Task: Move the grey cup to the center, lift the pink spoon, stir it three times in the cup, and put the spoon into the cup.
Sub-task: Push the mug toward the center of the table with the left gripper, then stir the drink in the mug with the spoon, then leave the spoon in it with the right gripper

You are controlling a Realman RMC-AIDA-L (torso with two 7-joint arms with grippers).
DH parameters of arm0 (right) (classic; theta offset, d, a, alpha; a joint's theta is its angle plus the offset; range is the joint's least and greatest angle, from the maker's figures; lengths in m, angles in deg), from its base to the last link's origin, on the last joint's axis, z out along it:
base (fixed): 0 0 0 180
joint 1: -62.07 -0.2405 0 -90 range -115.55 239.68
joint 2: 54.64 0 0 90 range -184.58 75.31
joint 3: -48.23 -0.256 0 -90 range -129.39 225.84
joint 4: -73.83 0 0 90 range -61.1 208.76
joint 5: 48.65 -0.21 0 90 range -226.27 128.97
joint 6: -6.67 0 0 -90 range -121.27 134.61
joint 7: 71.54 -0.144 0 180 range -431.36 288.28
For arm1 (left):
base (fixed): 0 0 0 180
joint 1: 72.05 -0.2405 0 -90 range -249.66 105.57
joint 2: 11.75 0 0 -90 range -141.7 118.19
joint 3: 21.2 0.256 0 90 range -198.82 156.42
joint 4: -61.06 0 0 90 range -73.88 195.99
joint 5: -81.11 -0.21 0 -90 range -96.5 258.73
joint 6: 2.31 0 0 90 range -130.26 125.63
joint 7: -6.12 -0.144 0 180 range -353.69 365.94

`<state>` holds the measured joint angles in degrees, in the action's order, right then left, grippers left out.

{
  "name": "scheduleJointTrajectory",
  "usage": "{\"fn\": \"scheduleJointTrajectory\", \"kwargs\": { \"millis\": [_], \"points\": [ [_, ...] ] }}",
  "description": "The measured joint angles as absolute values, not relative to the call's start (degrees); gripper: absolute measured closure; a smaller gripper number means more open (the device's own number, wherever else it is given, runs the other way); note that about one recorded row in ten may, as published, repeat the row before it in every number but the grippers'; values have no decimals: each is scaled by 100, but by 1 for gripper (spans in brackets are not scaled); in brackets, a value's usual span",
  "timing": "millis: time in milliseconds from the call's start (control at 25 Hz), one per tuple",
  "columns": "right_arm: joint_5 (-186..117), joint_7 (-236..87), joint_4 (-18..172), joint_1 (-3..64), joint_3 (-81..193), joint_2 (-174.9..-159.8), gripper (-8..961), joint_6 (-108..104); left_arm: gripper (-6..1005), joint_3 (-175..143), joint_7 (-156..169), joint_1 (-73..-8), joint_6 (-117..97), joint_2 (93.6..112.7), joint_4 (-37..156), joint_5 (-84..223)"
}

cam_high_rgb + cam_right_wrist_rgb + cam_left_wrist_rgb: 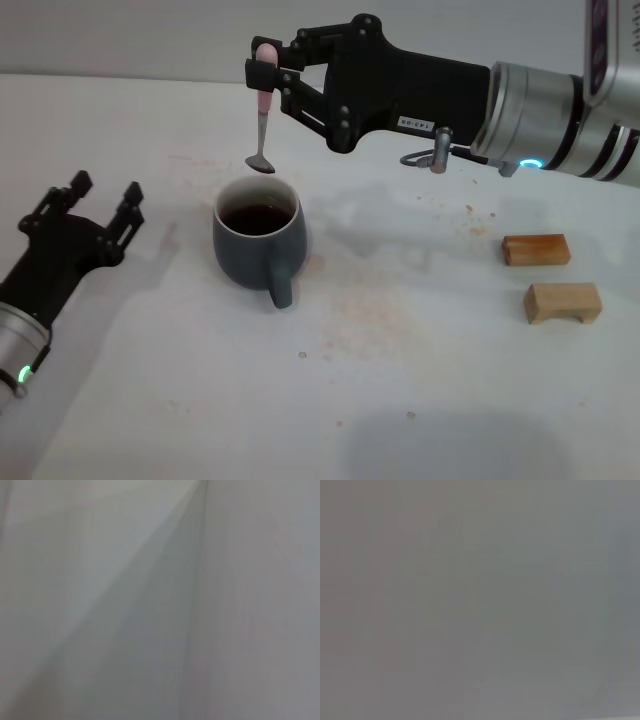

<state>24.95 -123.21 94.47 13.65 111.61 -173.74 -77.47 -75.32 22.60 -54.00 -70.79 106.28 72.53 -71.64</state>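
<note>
The grey cup (255, 245) stands near the middle of the white table in the head view, its handle toward the front, with dark liquid inside. The pink spoon (263, 120) hangs upright just above the cup's far rim, metal bowl downward. My right gripper (266, 68) is shut on the spoon's pink handle, reaching in from the right. My left gripper (98, 200) is moving above the table at the left of the cup, open and holding nothing. Both wrist views show only blank grey.
Two small wooden blocks (536, 249) (564, 302) lie at the right side of the table. Faint brownish stains (360, 300) mark the surface beside the cup.
</note>
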Motion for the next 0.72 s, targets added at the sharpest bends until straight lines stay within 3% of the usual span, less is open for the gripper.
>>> {"fn": "scheduleJointTrajectory", "kwargs": {
  "millis": [720],
  "points": [
    [2396,-12321,9054,1373,11308,-17399,844,-7194,354,-7929,2288,-5403,-7505,10652,7336,-7181]
  ]
}}
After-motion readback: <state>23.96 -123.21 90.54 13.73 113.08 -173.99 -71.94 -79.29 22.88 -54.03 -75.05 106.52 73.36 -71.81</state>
